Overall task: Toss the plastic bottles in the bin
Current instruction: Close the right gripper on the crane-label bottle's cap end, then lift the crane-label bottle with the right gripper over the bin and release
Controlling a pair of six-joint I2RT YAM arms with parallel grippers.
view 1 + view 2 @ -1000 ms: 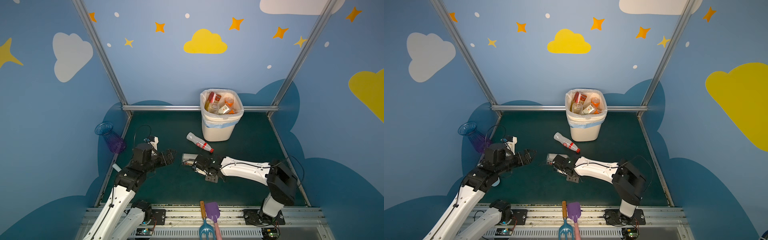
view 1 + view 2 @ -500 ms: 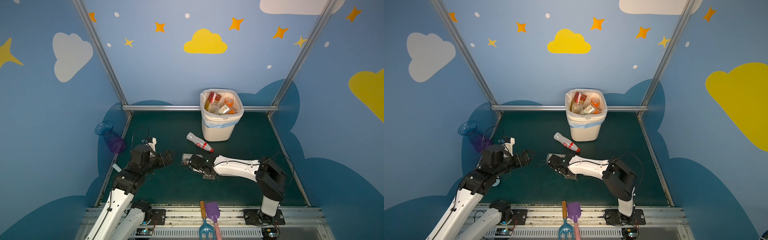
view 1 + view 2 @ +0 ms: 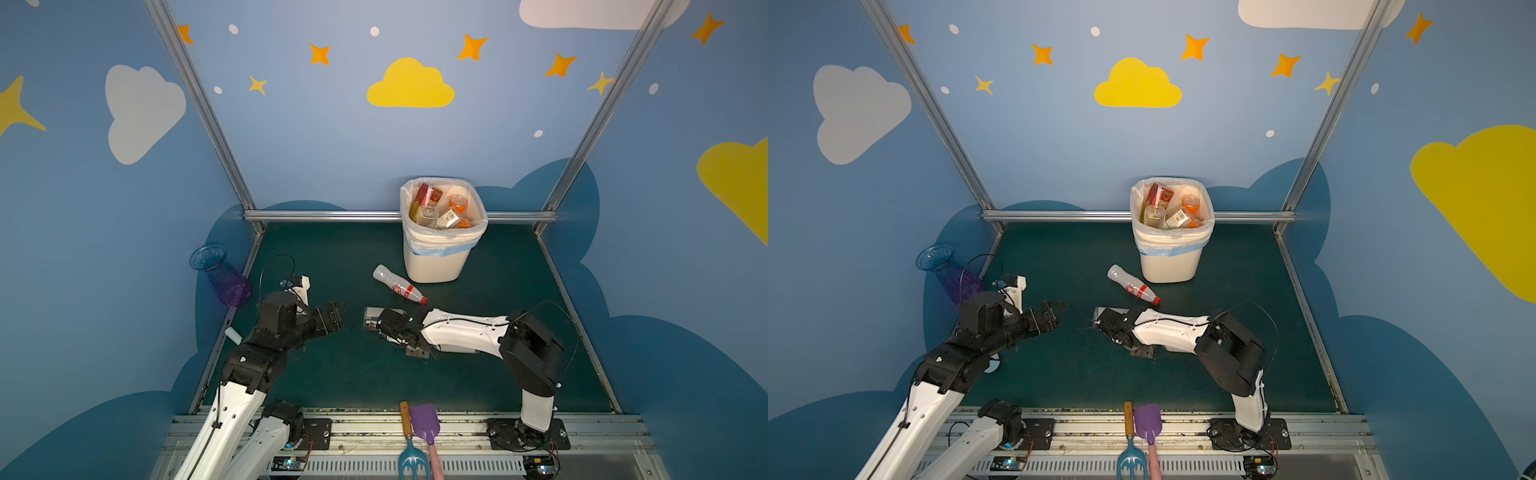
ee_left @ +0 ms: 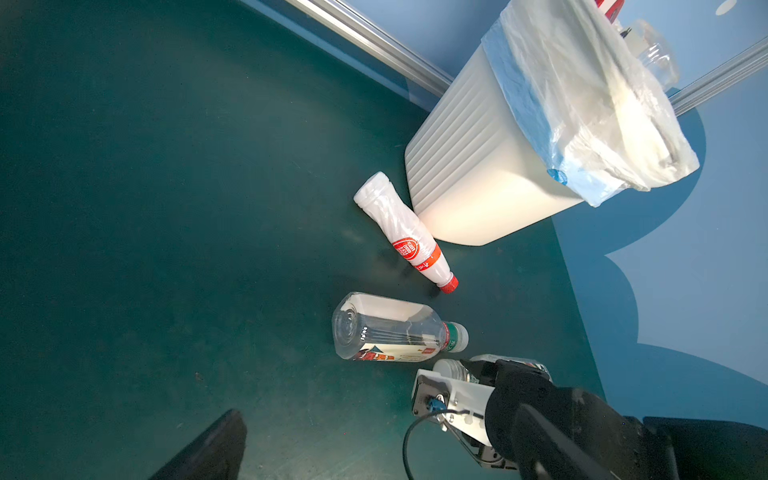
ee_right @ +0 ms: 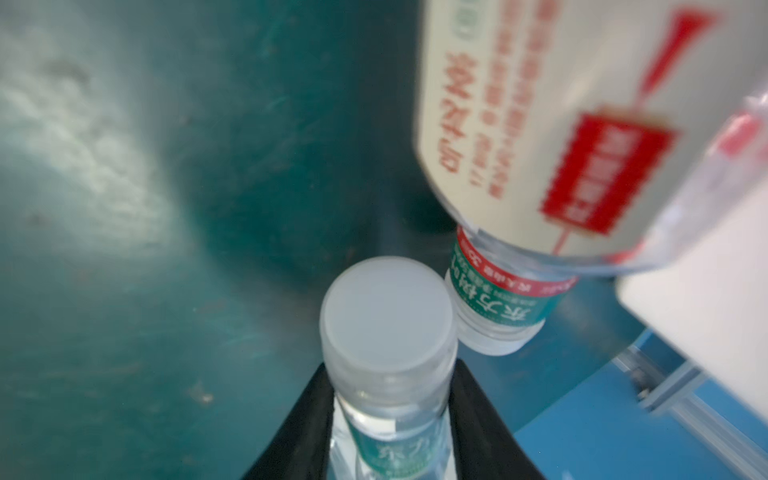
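Right end effector (image 5: 392,372): black jaws pinching neck of clear, glossy, white-capped bottle (image 5: 386,320). Left end effector (image 3: 335,316): spread wide. Ribbed cream bin (image 3: 432,266).

Your unseen list: clear white-capped plastic bottle (image 5: 386,328), body cut off at frame edge; cream-labelled clear plastic bottle (image 5: 540,124), blurred, print unreadable; cream-white ribbed bin (image 3: 432,266), deeper contents hidden beneath its top bottles (image 3: 451,217).
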